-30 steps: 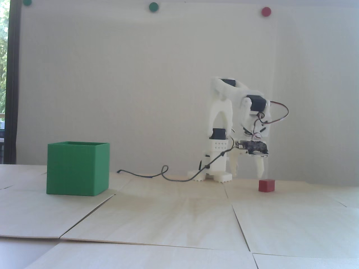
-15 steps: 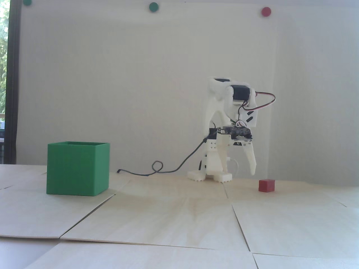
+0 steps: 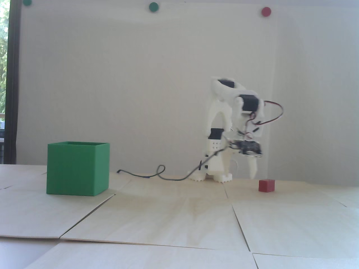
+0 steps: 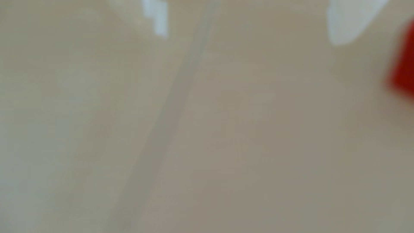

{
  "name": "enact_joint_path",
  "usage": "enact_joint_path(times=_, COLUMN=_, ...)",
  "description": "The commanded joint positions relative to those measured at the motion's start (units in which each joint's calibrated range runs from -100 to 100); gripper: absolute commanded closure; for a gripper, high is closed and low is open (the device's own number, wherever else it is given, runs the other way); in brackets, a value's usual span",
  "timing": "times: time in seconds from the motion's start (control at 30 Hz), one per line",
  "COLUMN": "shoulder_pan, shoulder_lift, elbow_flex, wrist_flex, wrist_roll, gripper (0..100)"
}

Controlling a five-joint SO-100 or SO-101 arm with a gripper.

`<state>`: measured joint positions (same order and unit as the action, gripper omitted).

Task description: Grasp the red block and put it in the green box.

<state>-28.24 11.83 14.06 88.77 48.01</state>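
Note:
The small red block (image 3: 266, 185) sits on the pale wooden table, right of the arm's base. In the blurred wrist view the red block (image 4: 403, 65) shows only at the right edge. The large green box (image 3: 77, 168) stands far to the left, open side up. My white gripper (image 3: 245, 172) points down just left of the block and slightly behind it, its tip close to the table. In the wrist view the gripper (image 4: 251, 29) is open, its two white fingertips far apart with bare table between them. The block lies outside the right fingertip (image 4: 345, 24).
The arm's white base (image 3: 210, 175) stands at the back of the table. A black cable (image 3: 157, 174) trails from it toward the box. Seams (image 3: 241, 224) run between the wooden panels. Round green dots (image 3: 153, 7) and a red dot (image 3: 266, 11) are on the wall.
One second ago the gripper hung just left of the block. It then lifted and pulled back to the left. Now it has come down again and moved right, toward the block. Block and box have not moved.

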Motion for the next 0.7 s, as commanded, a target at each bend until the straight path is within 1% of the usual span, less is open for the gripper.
enact_joint_path(times=0.0, shoulder_pan=-8.3, shoulder_lift=-8.6, elbow_flex=-3.3, wrist_flex=-3.9, wrist_roll=0.2, gripper=74)
enact_joint_path(times=0.1, shoulder_pan=-11.4, shoulder_lift=-10.4, elbow_flex=-3.3, wrist_flex=-3.9, wrist_roll=0.1, gripper=74)
enact_joint_path(times=0.3, shoulder_pan=-11.9, shoulder_lift=-11.0, elbow_flex=0.2, wrist_flex=-4.0, wrist_roll=0.8, gripper=74)
enact_joint_path(times=0.47, shoulder_pan=-12.7, shoulder_lift=-10.2, elbow_flex=6.2, wrist_flex=-4.2, wrist_roll=3.5, gripper=74)
enact_joint_path(times=0.67, shoulder_pan=-12.5, shoulder_lift=-10.2, elbow_flex=15.0, wrist_flex=-13.9, wrist_roll=3.6, gripper=73)
